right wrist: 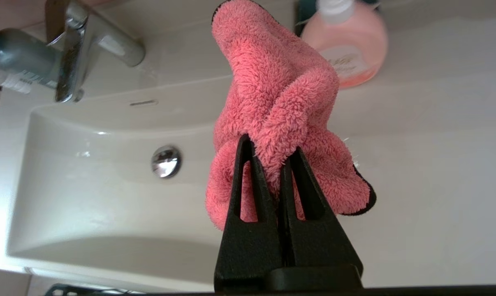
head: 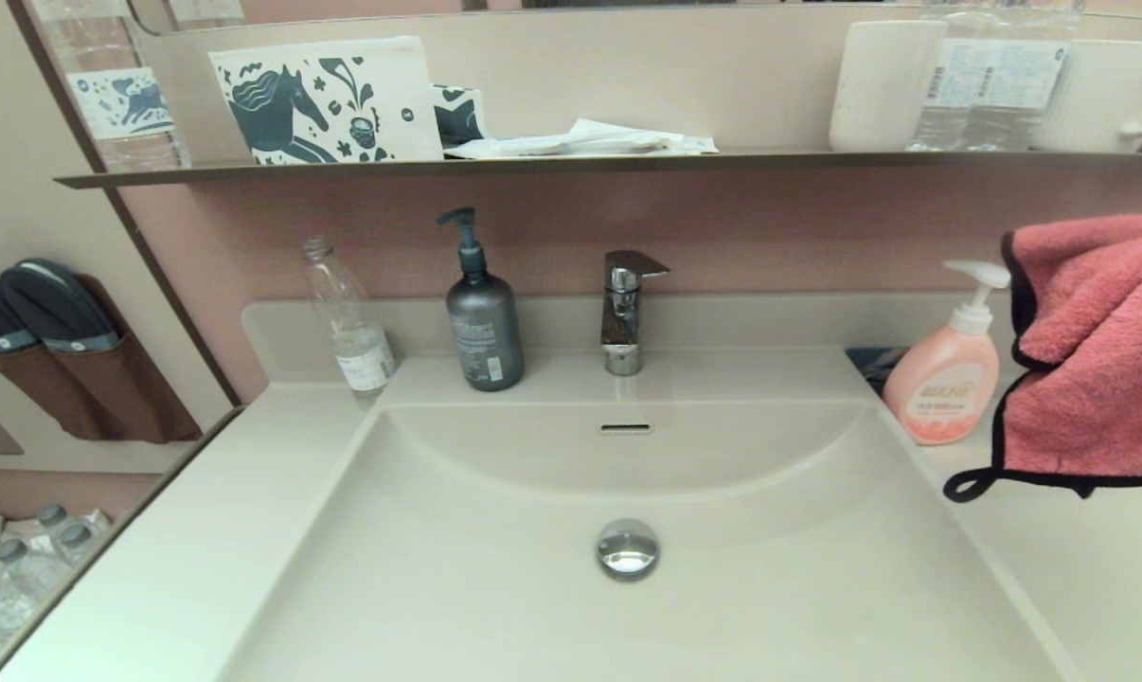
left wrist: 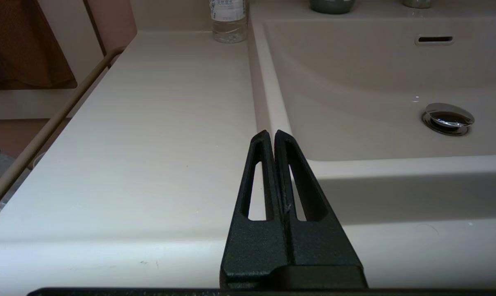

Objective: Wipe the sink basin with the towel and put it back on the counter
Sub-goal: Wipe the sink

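Counter point(head: 202, 530): clear bottle point(head: 348, 322), grey pump bottle point(head: 481, 317), pink soap bottle point(head: 945, 379).

Towel point(head: 1092, 350) hangs above counter point(head: 1082, 559), right of sink basin point(head: 495, 587).

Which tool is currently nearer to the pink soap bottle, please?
The right. The right tool holds the towel up over the counter right beside the pink soap bottle; the left tool sits shut at the sink basin's opposite, left edge.

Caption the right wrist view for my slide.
Right gripper holds the towel above the counter beside the sink basin.
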